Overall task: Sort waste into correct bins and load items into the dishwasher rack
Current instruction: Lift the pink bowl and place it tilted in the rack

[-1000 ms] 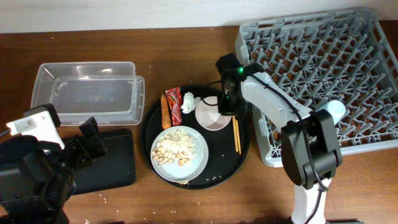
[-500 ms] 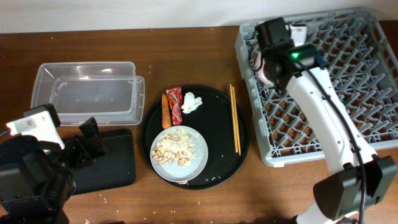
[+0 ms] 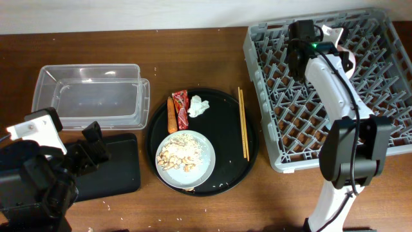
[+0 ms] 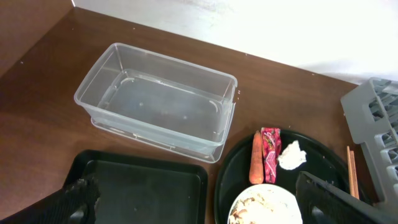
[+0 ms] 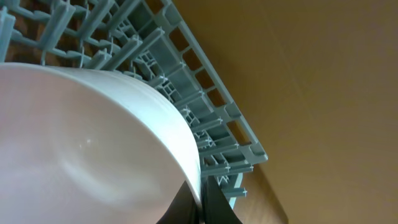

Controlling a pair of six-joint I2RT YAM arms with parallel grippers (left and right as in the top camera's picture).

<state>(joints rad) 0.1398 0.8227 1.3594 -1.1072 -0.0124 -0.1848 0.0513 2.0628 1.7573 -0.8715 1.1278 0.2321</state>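
The right jaws clamp the bowl (image 5: 93, 124) by its rim over the far side of the rack (image 3: 283, 129), the left jaws gape empty; released tilted, it might topple off the pegs.

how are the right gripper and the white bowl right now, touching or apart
Touching. The right wrist view shows the rim of the white bowl pinched in the right gripper, with no gap on either side.

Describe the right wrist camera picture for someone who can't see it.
A white bowl fills the left, its rim pinched by the right gripper at the bottom edge. Behind it are pegs of the grey dishwasher rack and brown table.
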